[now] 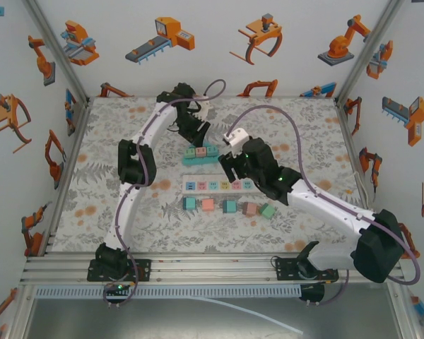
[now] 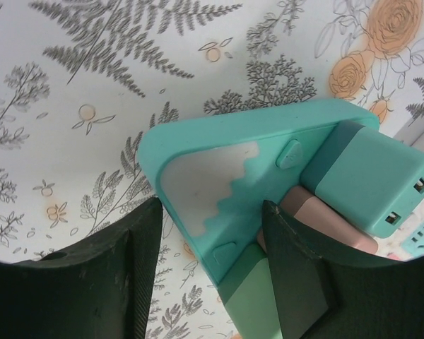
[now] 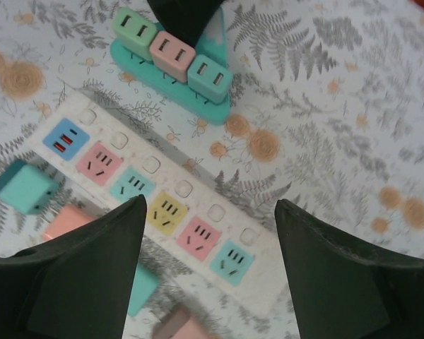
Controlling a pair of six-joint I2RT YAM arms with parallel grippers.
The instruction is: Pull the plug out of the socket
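Jaws, top external view: left gripper (image 1: 196, 134) is opening at the far part of the teal plastic socket strip (image 1: 200, 161), mid-table, which carries 3 pastel cube plugs (image 1: 201, 150). The right gripper (image 1: 231, 168), spread wide and holding nothing, hovers just right of it, above the white 6-outlet power strip (image 1: 219, 185). Left wrist view: both black fingers (image 2: 92, 282) stand apart over the teal base, plugs at right. Right wrist view: open fingers frame the white strip; green, pink and teal plugs stand seated just beyond. Handling, as judged: each plug is a light, rigid, smooth plastic cube held by pin friction. Grip 2 opposite flat sides and pull straight up; the light strip would lift unless held down.
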